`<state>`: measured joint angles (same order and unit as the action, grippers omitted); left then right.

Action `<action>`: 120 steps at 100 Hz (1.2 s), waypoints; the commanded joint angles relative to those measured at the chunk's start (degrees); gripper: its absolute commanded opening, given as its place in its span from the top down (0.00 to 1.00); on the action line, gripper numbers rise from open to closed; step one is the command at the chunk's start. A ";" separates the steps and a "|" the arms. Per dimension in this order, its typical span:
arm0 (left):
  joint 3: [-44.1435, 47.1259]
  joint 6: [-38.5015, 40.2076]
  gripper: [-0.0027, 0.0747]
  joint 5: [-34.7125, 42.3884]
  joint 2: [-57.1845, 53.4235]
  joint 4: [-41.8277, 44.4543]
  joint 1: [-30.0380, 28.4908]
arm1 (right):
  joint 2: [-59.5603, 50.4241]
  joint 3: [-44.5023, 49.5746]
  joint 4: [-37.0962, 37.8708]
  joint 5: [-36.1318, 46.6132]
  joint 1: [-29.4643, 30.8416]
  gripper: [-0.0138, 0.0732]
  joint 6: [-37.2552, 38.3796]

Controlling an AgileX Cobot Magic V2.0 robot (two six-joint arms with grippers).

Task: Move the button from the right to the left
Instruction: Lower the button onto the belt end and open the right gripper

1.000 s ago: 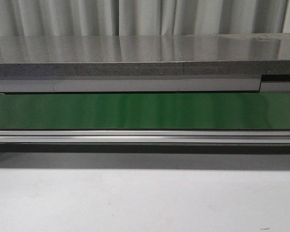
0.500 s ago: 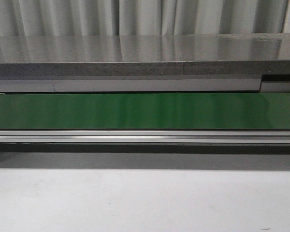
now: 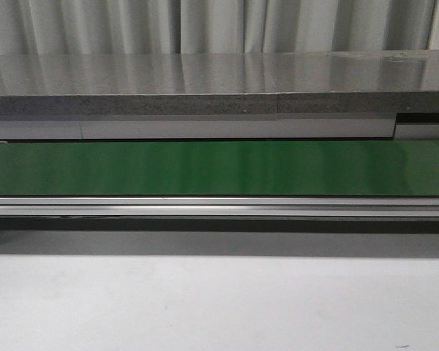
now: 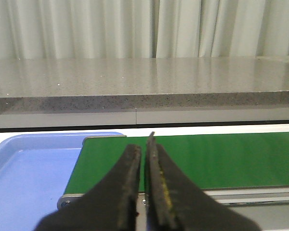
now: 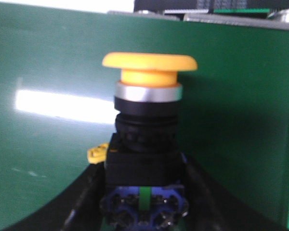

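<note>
Front view shows only the green conveyor belt (image 3: 219, 168), a grey stone counter (image 3: 205, 80) behind it and pale curtains (image 3: 205, 25); neither arm nor the button appears there. Right wrist view has the button (image 5: 147, 139) filling the frame, its yellow mushroom head (image 5: 150, 61) pointing away from the camera, its black body clamped between the right gripper (image 5: 143, 192) fingers, with green belt behind it. Left wrist view shows the left gripper (image 4: 145, 159) with fingers pressed nearly together, holding nothing, over the belt end beside a blue tray (image 4: 29, 168).

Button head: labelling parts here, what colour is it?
Yellow; the button shows best in the right wrist view.
</note>
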<state>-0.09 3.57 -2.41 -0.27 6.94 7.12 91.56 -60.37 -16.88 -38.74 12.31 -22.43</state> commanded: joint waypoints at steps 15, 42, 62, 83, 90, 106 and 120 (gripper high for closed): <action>2.34 0.23 0.96 4.56 -2.08 -0.08 0.31 | -0.62 -1.26 0.13 0.67 -0.04 0.65 0.23; 2.34 0.23 0.96 4.56 -2.08 -0.08 0.31 | -0.62 -1.26 0.13 -0.60 -0.04 0.31 0.23; 2.34 0.23 0.96 4.56 -2.08 -0.08 0.31 | -1.37 -1.26 0.13 -1.27 -0.04 0.25 0.18; 2.34 0.23 0.96 4.56 -2.08 -0.08 0.31 | -6.47 -1.26 0.07 -1.27 -0.95 0.25 -0.13; 2.34 0.23 0.96 4.56 -2.08 -0.08 0.31 | -8.93 -1.26 0.07 -1.27 -1.30 0.25 -0.13; 2.34 0.23 0.96 4.56 -2.08 -0.08 0.31 | -15.20 -1.21 -0.24 -1.26 -1.30 0.25 -0.13; 2.34 0.23 0.96 4.56 -2.08 -0.08 0.31 | -21.97 1.02 -1.19 3.11 -1.30 0.25 -0.50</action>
<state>-0.09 3.57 -2.41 -0.27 6.94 7.12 74.86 -59.46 -16.64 -40.74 10.99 -22.14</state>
